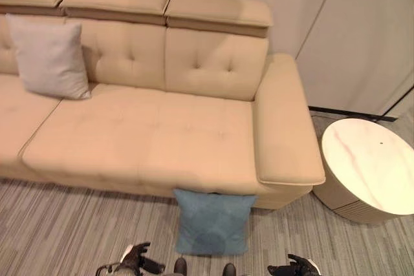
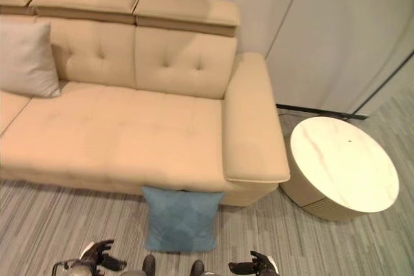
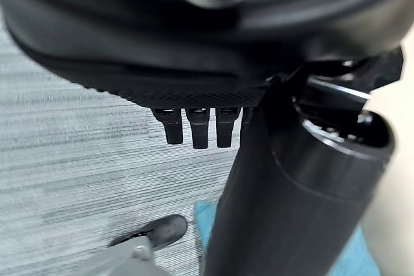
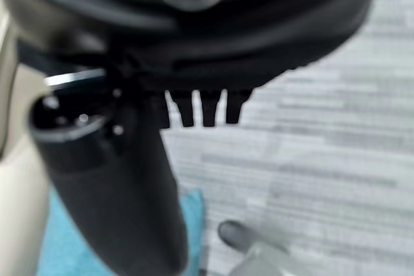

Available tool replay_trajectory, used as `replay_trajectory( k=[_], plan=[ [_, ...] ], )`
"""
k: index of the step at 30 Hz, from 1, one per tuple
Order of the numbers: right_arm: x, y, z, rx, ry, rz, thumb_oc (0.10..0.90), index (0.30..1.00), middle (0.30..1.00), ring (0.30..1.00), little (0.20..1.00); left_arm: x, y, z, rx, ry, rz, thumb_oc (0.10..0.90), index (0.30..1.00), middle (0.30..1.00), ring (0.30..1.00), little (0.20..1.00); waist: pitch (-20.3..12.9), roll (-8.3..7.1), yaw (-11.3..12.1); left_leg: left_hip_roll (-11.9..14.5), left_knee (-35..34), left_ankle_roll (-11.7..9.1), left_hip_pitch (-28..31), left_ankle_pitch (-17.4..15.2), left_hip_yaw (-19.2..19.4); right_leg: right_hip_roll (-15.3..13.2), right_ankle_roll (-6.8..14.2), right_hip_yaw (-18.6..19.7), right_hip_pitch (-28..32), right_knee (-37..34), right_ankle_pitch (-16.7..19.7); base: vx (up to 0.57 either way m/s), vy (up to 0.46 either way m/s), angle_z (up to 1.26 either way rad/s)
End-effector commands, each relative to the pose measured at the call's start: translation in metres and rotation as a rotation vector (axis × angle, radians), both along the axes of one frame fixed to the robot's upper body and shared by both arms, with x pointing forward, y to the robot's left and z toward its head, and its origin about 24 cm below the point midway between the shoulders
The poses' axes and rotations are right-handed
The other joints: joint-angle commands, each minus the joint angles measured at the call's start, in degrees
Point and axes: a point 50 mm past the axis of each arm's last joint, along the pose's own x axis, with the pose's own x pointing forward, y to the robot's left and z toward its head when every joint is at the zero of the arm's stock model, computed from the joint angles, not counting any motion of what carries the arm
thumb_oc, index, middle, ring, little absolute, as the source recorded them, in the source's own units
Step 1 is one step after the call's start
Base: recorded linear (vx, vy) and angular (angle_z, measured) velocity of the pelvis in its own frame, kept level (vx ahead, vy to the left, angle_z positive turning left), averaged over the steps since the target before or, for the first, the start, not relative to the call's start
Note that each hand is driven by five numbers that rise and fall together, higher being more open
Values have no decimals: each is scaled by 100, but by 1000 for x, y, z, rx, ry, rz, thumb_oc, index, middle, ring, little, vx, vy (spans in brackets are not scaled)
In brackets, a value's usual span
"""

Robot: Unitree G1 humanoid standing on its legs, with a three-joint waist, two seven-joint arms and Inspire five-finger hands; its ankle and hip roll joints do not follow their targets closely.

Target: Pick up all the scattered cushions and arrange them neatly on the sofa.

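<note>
Blue cushion (image 1: 212, 222) on the striped carpet (image 1: 58, 231), leaning against the front of the beige sofa (image 1: 162, 134), below the seat end nearest the armrest (image 1: 284, 127). Grey cushion (image 1: 49, 56) already up on the sofa, propped upright against the backrest, well apart from the blue one.

My left hand (image 1: 134, 260) hangs low over the carpet, just off the blue cushion's lower corner, away from the armrest side; fingers (image 3: 194, 127) straight and relaxed, holding nothing. My right hand (image 1: 294, 267) hangs off the cushion's other lower corner, fingers (image 4: 200, 109) likewise loose and empty.

Round pale worktop (image 1: 372, 163) stands on the carpet just beside the armrest, close to my right hand's side. Pale wall panels (image 1: 362, 30) behind it. Sofa seat between grey cushion and armrest lies bare.
</note>
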Motion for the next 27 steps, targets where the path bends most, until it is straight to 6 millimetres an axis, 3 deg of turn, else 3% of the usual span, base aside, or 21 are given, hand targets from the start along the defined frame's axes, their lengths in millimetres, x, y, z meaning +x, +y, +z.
replay_trajectory(
  k=[1,2,4,7,8,9,11,12,14,15,17,20,27],
  plan=[
    [53,-18,32,-86,-248,-72,800,900,900,900,900,60,6,35,-18,-305,145,800,900,900,900,900,602,-161,-111,-246,559,-84,-911,-439,155,-380,261,-54,-645,-145,298,-411,-89,42],
    [53,-18,32,-86,-248,-72,800,900,900,900,900,60,6,35,-18,-305,145,800,900,900,900,900,601,-161,-111,-246,560,-84,-913,-439,154,-380,261,-54,-647,-144,298,-71,-50,65],
    [100,-21,66,-119,-452,-114,800,900,900,900,900,103,1,70,-58,-523,195,800,900,900,900,900,805,-41,-135,-132,1309,-110,-2107,-585,146,-457,145,-96,-1864,672,-7,-264,-67,55],
    [135,-21,97,-134,-605,-144,800,900,900,900,900,131,-7,94,-101,-644,215,800,900,900,900,900,844,53,-193,-90,1890,-76,-3140,-620,132,-568,42,-69,-2918,1406,-178,-176,-1,6],
    [136,-21,97,-134,-606,-145,800,900,900,900,900,132,-7,95,-101,-645,216,800,900,900,900,900,814,54,-198,-93,1922,-75,-3198,-630,130,-575,42,-69,-2974,1438,-191,-109,-10,3],
    [156,-19,118,-137,-700,-165,800,900,900,900,900,149,-10,113,-115,-723,230,800,900,900,900,900,815,104,-253,-62,2230,-53,-3784,-659,130,-623,-25,9,-3602,1878,-306,-85,6,4],
    [173,-19,139,-143,-782,-176,800,900,900,900,900,164,-11,132,-130,-790,231,800,900,900,900,900,722,163,-306,-40,2620,-34,-4451,-723,113,-692,-100,125,-4261,2343,-451,-59,34,12],
    [190,-20,162,-149,-866,-193,800,900,900,900,900,179,-13,152,-132,-859,223,800,900,900,900,900,689,210,-329,-38,2951,-13,-4986,-793,104,-742,-139,230,-4842,2772,-548,1,65,15],
    [201,-19,179,-144,-925,-194,800,900,900,900,900,188,-14,167,-140,-909,212,800,900,900,900,900,688,237,-355,-58,3242,9,-5413,-838,123,-759,-170,298,-5237,3086,-613,38,53,-1],
    [219,-16,209,-133,-1025,-191,800,900,900,900,900,203,-17,192,-130,-984,180,800,900,900,900,900,652,274,-400,-91,3578,68,-5972,-948,156,-807,-199,450,-5815,3423,-711,85,47,-3],
    [233,-6,232,-98,-1100,-177,800,900,900,900,900,214,-20,213,-123,-1042,150,800,900,900,900,900,635,309,-419,-141,3823,111,-6376,-1006,190,-838,-218,574,-6242,3668,-768,71,55,2],
    [244,11,251,-39,-1170,-146,800,900,900,900,900,223,-29,231,-140,-1093,123,800,900,900,900,900,615,315,-434,-168,3999,140,-6674,-1047,207,-869,-218,660,-6537,3819,-795,31,16,-7],
    [266,76,287,202,-1280,-14,800,900,900,900,900,242,-71,268,-216,-1180,27,800,900,900,900,900,582,314,-421,-207,4056,160,-6979,-1034,249,-877,-169,719,-6860,3860,-750,10,7,2]
  ],
)
